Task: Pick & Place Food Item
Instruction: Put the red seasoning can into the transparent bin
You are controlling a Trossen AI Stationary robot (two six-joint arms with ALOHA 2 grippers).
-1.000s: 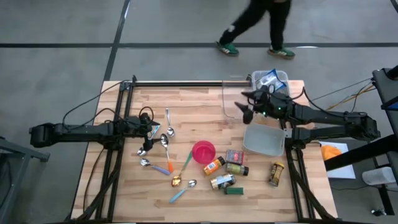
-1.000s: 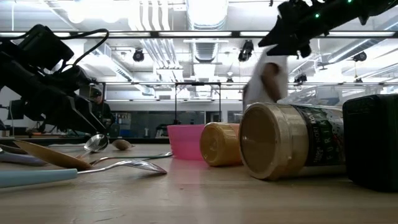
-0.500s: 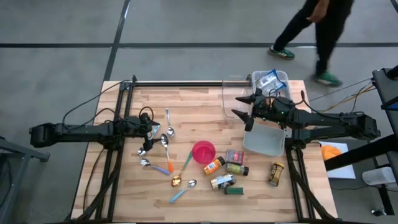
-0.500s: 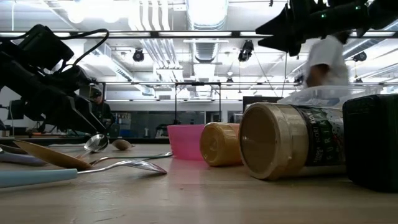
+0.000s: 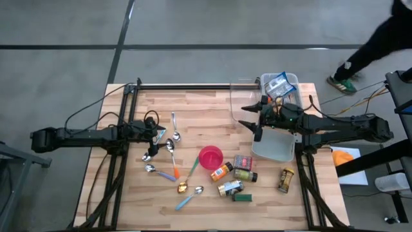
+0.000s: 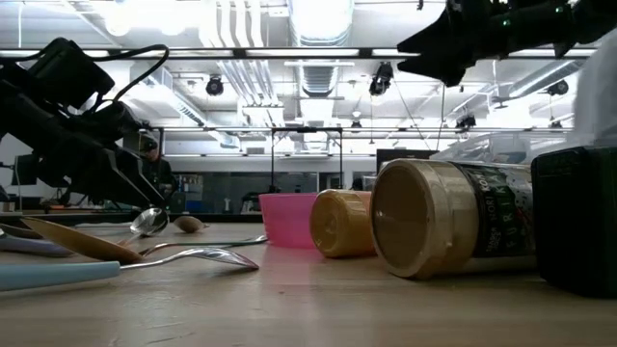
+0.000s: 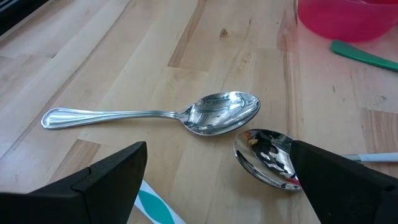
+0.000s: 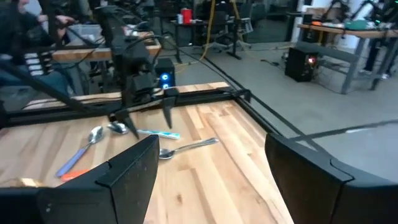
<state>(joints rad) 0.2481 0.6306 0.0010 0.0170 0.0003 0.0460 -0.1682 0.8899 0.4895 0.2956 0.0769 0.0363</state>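
Several food items lie near the table's front right: an orange bottle (image 5: 221, 172) with a black lid, a small box (image 5: 243, 161), a green-labelled jar (image 5: 245, 174), a jar on its side (image 5: 230, 188) and a spice jar (image 5: 285, 180). My right gripper (image 5: 249, 116) hangs open well above the table, beyond them toward the far edge, pointing about level toward the table's left with nothing between its fingers (image 8: 205, 180). My left gripper (image 5: 159, 136) rests open at the left, low over the spoons (image 7: 217, 180).
A pink bowl (image 5: 210, 156) stands mid-table, with spoons (image 5: 172, 149) scattered to its left. A clear tub (image 5: 273, 145) sits under my right arm. A clear bin (image 5: 243, 103) and a bagged item (image 5: 279, 84) are at the far right. A person (image 5: 373, 51) walks beyond the table.
My right gripper has tipped up from slanting down to about level and rolled a little, drifting toward the table's near edge, its fingers still open. The person behind the table has walked off to the right.
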